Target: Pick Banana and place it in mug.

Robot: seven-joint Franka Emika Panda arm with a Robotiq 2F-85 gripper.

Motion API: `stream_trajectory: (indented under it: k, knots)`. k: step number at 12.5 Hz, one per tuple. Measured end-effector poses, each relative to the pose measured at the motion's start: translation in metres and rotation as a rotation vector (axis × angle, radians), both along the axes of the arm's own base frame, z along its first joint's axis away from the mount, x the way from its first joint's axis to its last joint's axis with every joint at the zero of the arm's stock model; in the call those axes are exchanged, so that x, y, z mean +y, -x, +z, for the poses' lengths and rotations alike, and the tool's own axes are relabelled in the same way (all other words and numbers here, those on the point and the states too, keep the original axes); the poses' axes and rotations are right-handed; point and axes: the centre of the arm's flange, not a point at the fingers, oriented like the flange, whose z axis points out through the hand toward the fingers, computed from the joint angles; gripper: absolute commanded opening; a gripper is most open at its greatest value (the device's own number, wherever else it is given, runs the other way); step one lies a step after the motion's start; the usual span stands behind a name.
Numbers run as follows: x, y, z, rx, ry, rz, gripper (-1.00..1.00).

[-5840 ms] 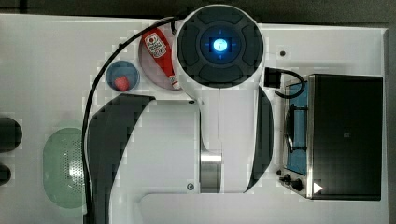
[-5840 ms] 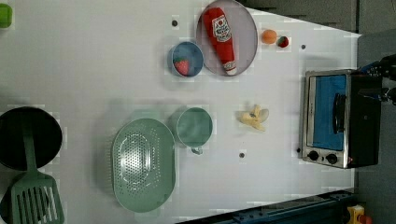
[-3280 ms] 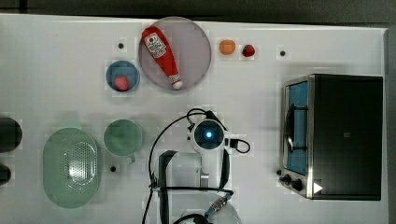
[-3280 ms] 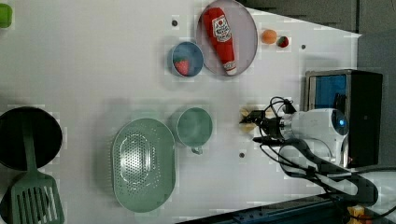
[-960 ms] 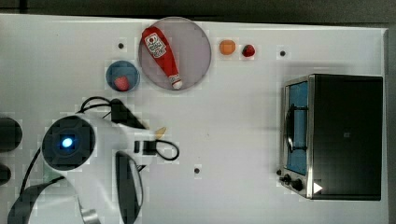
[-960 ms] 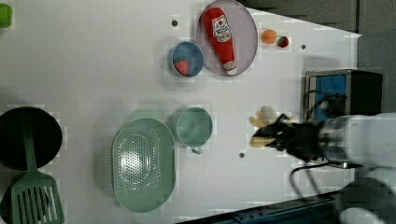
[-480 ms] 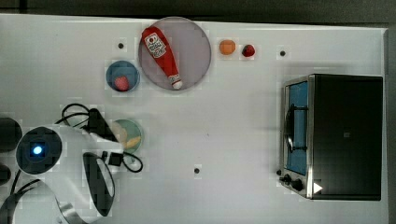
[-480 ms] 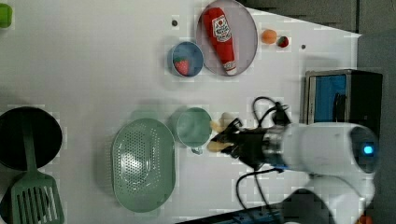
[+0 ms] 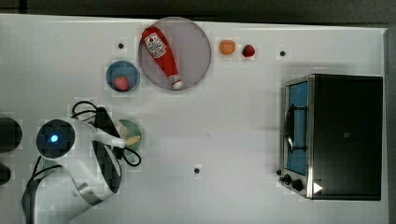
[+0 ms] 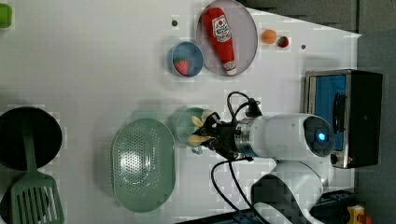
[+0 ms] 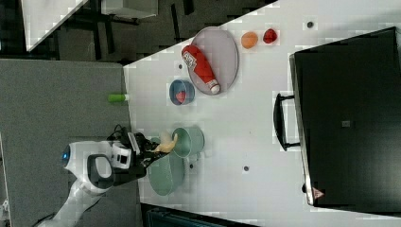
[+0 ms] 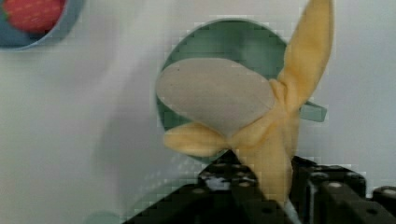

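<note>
The banana (image 12: 261, 126) is held in the gripper (image 10: 208, 135), which is closed on its yellow peel. It hangs right over the open top of the mug (image 10: 187, 123), near the middle of the left view. The green basket (image 10: 142, 163) sits just to the left view's left of the mug. Higher up are the blue bowl (image 10: 187, 58) and the ketchup bottle (image 10: 222, 32) on its plate (image 10: 247, 28).

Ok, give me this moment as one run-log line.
phase: carry over cup | gripper: shut on banana | banana: held above mug, not released | mug: upright beside green basket
</note>
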Motion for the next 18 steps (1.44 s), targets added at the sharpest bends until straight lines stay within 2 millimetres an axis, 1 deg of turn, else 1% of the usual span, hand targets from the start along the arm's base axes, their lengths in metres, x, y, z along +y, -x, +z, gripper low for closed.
stream_trajectory:
  k: [2,3,5,6,7,9,12,13,14,15,16,18]
  knots:
    - [-0.002,-0.005,-0.019,-0.015,-0.006,0.005,0.02]
    - [-0.006,-0.003,-0.028,0.007,-0.004,-0.008,0.24]
    - [-0.017,0.002,-0.036,0.007,0.015,-0.017,0.69]
    - [-0.020,-0.001,-0.033,-0.002,0.017,-0.020,0.92]
    - [-0.022,-0.005,-0.029,-0.020,0.014,-0.027,1.00]
    - [-0.022,-0.005,-0.018,-0.035,0.019,-0.038,1.00]
    - [-0.016,-0.017,0.001,-0.075,-0.002,-0.055,1.00]
    - [-0.020,-0.019,0.013,-0.099,0.004,-0.068,1.00]
    - [-0.032,-0.019,0.032,-0.121,0.030,-0.077,1.00]
    - [-0.050,-0.021,0.055,-0.118,0.069,-0.087,1.00]
    - [-0.070,-0.024,0.079,-0.103,0.088,-0.100,1.00]
    - [-0.105,-0.032,0.142,-0.126,0.108,-0.080,1.00]
